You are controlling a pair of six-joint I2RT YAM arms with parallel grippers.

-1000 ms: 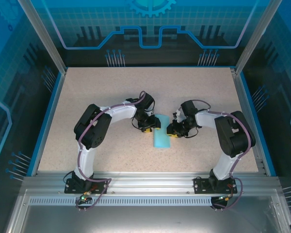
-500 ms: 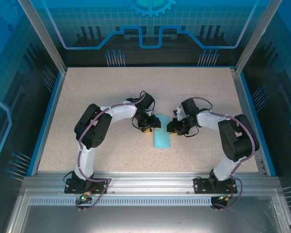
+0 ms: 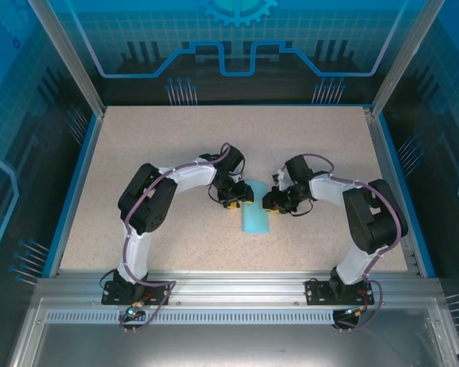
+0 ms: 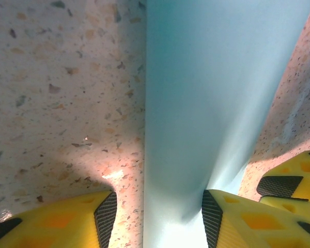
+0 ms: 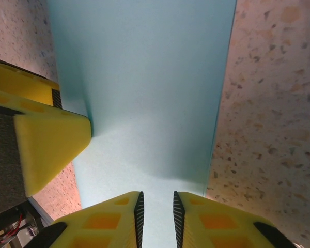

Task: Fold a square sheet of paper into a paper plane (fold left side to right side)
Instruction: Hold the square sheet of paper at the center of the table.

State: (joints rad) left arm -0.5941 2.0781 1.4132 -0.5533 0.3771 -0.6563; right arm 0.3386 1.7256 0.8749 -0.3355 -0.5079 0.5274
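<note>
Top ext: turquoise paper sheet [image 3: 255,215] lies about mid-table on the speckled table [image 3: 153,145], folded to a narrow strip w/ its long side running near-to-far, slightly tilted. L gripper [image 3: 239,200] is at the strip's left edge, R gripper [image 3: 268,203] at its right edge at about the same height, so they face each other w/ the paper btw them. Both arms bend inward from their bases by the aluminium rail [image 3: 229,287] at the near edge. Left wrist: L gripper's yellow fingers w/ black pads [image 4: 106,217] are at frame bottom, jaws plainly apart. The paper runs up the frame from btw them. The pad on frame right is on the paper, well in from its edge, the other stands clear of it w/ bare table in the gap, so L gripper is open and straddles the sheet's edge, not clamped on it. Lower right corner has R gripper's yellow finger, just beside the paper's far edge. Right wrist: R gripper's fingertips [image 5: 111,219] are at frame bottom, pads nearly together w/ a narrow slit left btw them and paper colour seen through the slit. The pads don't meet and nothing looks pinched, so it's narrowly open above the sheet; can't tell if the tips press on it. The paper's right edge lies straight against the table. At frame left, L gripper's yellow finger tip touches the paper, w/ a shadow beside it
</note>
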